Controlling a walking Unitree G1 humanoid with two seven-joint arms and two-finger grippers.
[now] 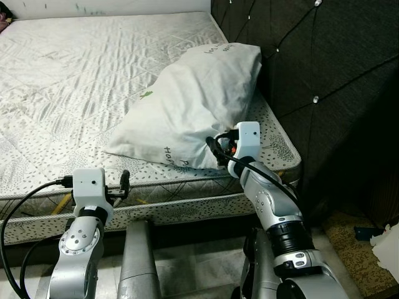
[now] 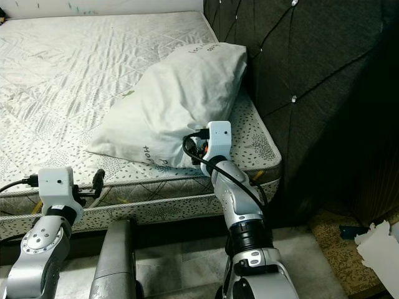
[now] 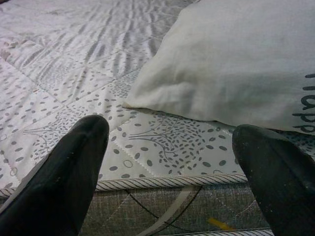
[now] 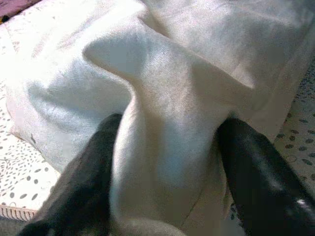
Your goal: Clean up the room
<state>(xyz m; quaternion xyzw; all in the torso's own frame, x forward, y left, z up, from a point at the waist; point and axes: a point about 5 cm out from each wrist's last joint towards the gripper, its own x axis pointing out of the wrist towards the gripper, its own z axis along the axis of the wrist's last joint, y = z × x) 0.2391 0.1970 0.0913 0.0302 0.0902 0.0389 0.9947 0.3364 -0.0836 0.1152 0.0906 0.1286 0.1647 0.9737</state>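
A white pillow [image 1: 187, 106] with green print lies on the bare quilted mattress [image 1: 68, 81], its far end against the headboard. My right gripper [image 1: 216, 149] is at the pillow's near edge. In the right wrist view a bunched fold of the pillow [image 4: 167, 147] fills the gap between the two black fingers [image 4: 93, 167], and the right gripper [image 4: 172, 123] is still open around it. My left gripper [image 1: 123, 182] hovers at the mattress's front edge, left of the pillow. The left gripper [image 3: 170, 128] is open, with nothing between its fingers and the pillow's corner [image 3: 221, 64] ahead.
A dark tufted headboard [image 1: 324, 62] rises along the mattress's right side. On the floor to the lower right lie a brown mat [image 1: 349, 240] and a white crumpled sheet [image 1: 389, 249]. Tiled floor [image 1: 199, 261] runs below the bed's front edge.
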